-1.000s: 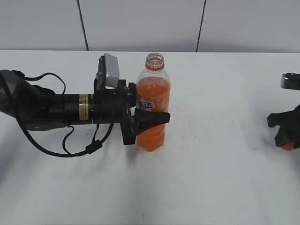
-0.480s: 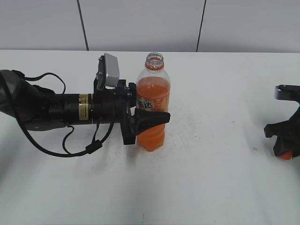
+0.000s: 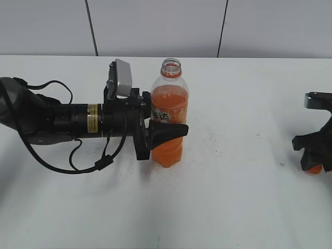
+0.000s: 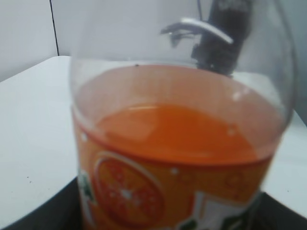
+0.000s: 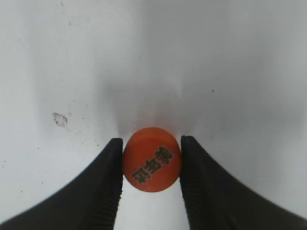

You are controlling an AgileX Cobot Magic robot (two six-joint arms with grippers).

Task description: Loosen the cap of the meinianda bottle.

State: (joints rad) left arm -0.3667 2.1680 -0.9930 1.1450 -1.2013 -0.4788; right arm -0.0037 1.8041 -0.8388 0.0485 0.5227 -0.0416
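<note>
The meinianda bottle (image 3: 168,104) stands upright on the white table (image 3: 233,207), its mouth (image 3: 171,66) open and uncapped. My left gripper (image 3: 176,127) reaches in from the left and is shut on the bottle's body at the label. In the left wrist view the bottle (image 4: 168,158) fills the frame, with the jaws (image 4: 168,218) dark at the bottom corners. My right gripper (image 3: 314,165) is at the far right, low over the table, opening around the orange cap (image 3: 313,169). In the right wrist view the cap (image 5: 151,165) sits between the two black fingers (image 5: 151,148), dark characters on top.
A grey tiled wall (image 3: 155,26) runs behind the table's back edge. The left arm with its cables (image 3: 57,124) lies across the table's left side. A small dark speck (image 5: 60,119) marks the table near the right gripper.
My right gripper has shifted slightly left and down toward the table with the cap in it. The left gripper and the bottle have not moved.
</note>
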